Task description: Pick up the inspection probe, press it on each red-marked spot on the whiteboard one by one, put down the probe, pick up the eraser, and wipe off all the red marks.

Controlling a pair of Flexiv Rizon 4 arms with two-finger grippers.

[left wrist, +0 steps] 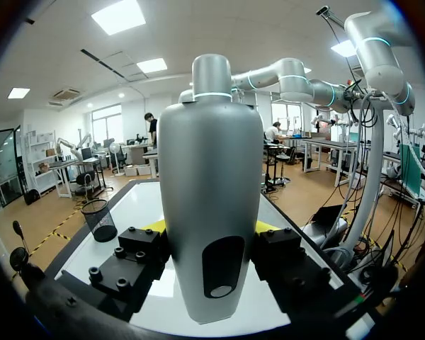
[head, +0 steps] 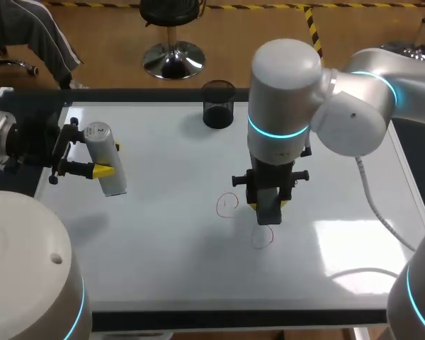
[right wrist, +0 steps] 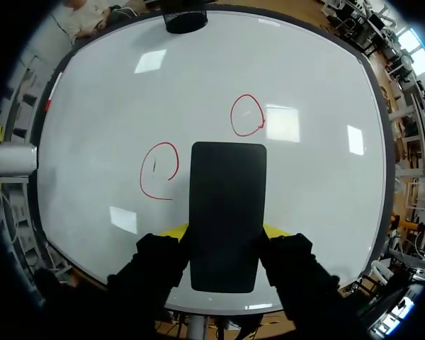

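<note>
Wiping step: right gripper (right wrist: 225, 231) clamps black rectangular eraser (right wrist: 227, 191) beside two red circles (right wrist: 159, 170) on white whiteboard (right wrist: 92, 106). Next, judged: lower and sweep each. Left gripper (left wrist: 211, 237) grips grey bottle-shaped probe (left wrist: 211, 163).

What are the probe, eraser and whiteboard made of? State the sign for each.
Probe: likely grey plastic or painted metal, satin; soft even sheen. Eraser: black, matte, no glare; material unclear. Whiteboard: glossy white coated surface; bright reflected patches.
</note>
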